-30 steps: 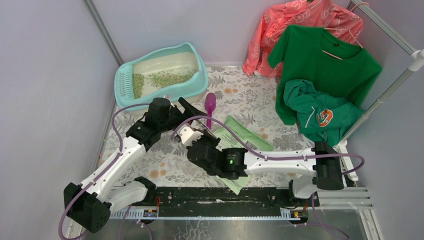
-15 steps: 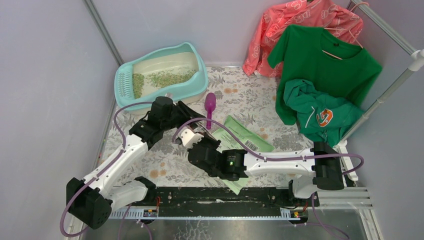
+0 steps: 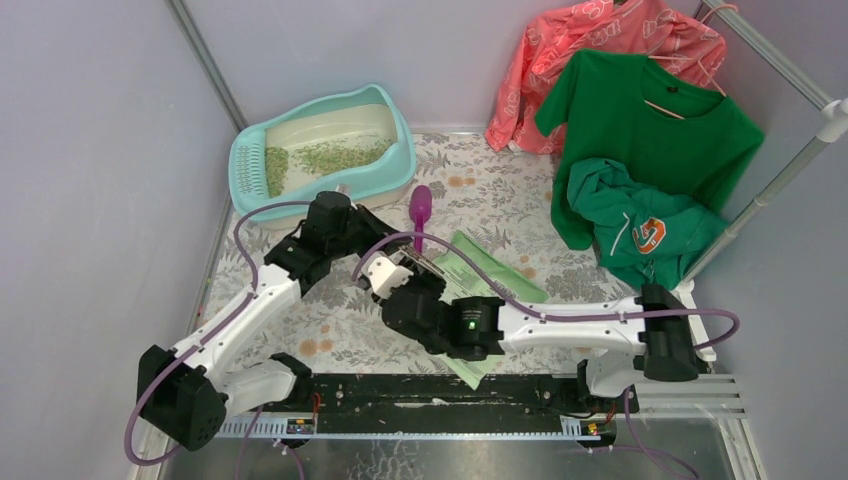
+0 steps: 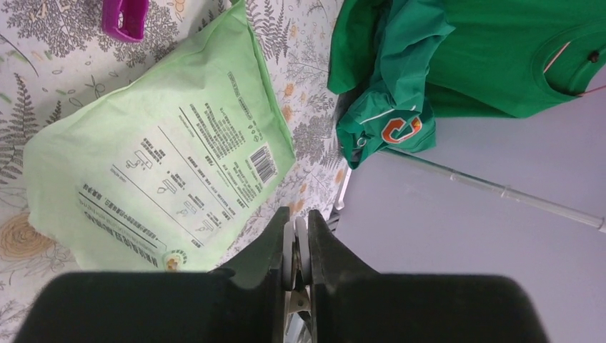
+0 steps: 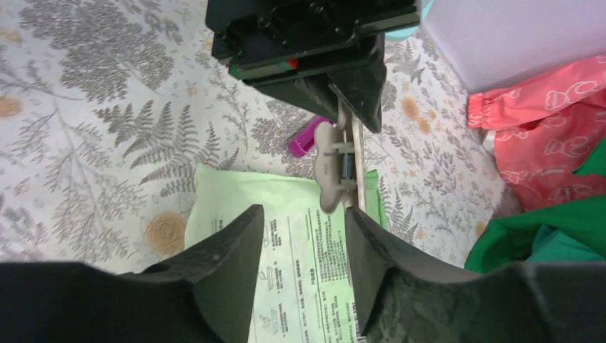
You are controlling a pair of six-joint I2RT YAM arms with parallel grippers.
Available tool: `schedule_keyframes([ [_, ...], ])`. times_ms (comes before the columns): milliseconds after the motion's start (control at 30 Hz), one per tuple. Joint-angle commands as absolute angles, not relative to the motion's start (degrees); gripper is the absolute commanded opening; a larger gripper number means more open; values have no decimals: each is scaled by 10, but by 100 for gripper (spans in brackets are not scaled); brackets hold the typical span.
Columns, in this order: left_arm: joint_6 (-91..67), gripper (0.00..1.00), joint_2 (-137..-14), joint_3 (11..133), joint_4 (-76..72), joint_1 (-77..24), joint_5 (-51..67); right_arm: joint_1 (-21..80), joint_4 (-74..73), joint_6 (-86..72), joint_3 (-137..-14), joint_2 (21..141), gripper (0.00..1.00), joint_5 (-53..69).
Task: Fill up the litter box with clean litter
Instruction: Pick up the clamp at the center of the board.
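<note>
The left claw [image 4: 297, 223] is clamped on a small grey clip [image 5: 330, 168]. The right claw [image 5: 301, 214] is apart, near the clip. The litter box [image 3: 370, 183] sits in the far left corner with bare table [image 3: 480, 190] in front. Its long side runs along the back wall, grate end left, with litter [image 3: 335, 155] inside.

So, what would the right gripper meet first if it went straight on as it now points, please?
Most likely the small white sprung tool held by the left gripper, just ahead between the right gripper's open fingers; the left gripper sits behind it, though depth is unclear.

arms [image 3: 240, 318]: white links, black joints | cables [image 3: 236, 232]: purple | LED [image 3: 464, 325]: green
</note>
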State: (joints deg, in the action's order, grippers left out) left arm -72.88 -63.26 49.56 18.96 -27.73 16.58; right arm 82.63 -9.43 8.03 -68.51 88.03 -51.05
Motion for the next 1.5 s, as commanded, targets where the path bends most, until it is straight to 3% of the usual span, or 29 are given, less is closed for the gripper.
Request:
schedule_keyframes([
  [0,-695,0,-653,508,155,-280,187,828,-164,14,-730,793,56,-463],
  [133,-622,0,-674,554,194,-280,207,801,-238,-54,-734,690,61,-402],
  [300,-559,0,-664,566,188,-280,264,628,-293,-139,-708,574,63,-167],
  [467,-599,0,-623,502,-31,-283,430,491,-284,-191,-682,558,63,120],
  [700,-708,2,-583,413,-272,-290,514,427,-172,-274,-627,550,63,307],
  [1200,-842,2,-647,347,-569,-302,519,416,-47,-359,-561,570,57,413],
  [1467,-843,2,-659,342,-575,-308,510,415,-6,-382,-547,580,44,429],
])
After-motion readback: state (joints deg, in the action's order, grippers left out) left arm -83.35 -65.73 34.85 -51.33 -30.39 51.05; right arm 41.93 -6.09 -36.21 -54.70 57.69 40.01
